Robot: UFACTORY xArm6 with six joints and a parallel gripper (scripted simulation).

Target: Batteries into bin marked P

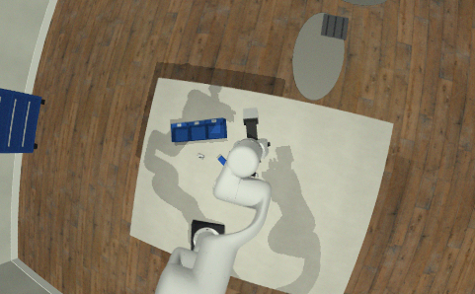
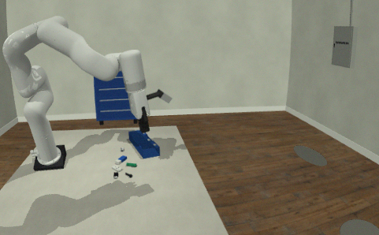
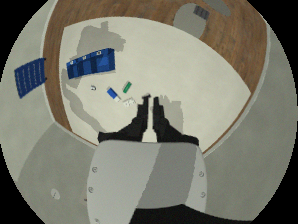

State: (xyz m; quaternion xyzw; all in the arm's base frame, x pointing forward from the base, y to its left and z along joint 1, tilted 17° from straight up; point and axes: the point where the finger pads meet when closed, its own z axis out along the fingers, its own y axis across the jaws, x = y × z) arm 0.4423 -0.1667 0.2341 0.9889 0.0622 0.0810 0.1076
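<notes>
A blue bin row (image 1: 198,130) (image 2: 143,144) (image 3: 91,64) with three compartments stands on the pale mat (image 1: 322,163) (image 2: 99,205); I cannot read its marks. Several small things lie in front of it: a blue and white piece (image 2: 120,159) (image 1: 220,159) (image 3: 112,94), a green piece (image 2: 131,165) (image 3: 127,87), a white piece (image 2: 117,168), a black piece (image 2: 128,174) and a small white piece (image 2: 121,149) (image 1: 200,156). I cannot tell which are batteries. My gripper (image 2: 143,128) (image 3: 150,103) is open with nothing between the fingers. It hangs above the mat, past one end of the bin row.
A blue drawer cabinet (image 1: 6,118) (image 2: 111,98) (image 3: 29,76) stands by the wall beyond the mat. The arm's base (image 2: 50,162) (image 1: 206,231) sits at the mat's edge. Grey round patches (image 1: 319,54) (image 2: 310,155) lie on the wooden floor.
</notes>
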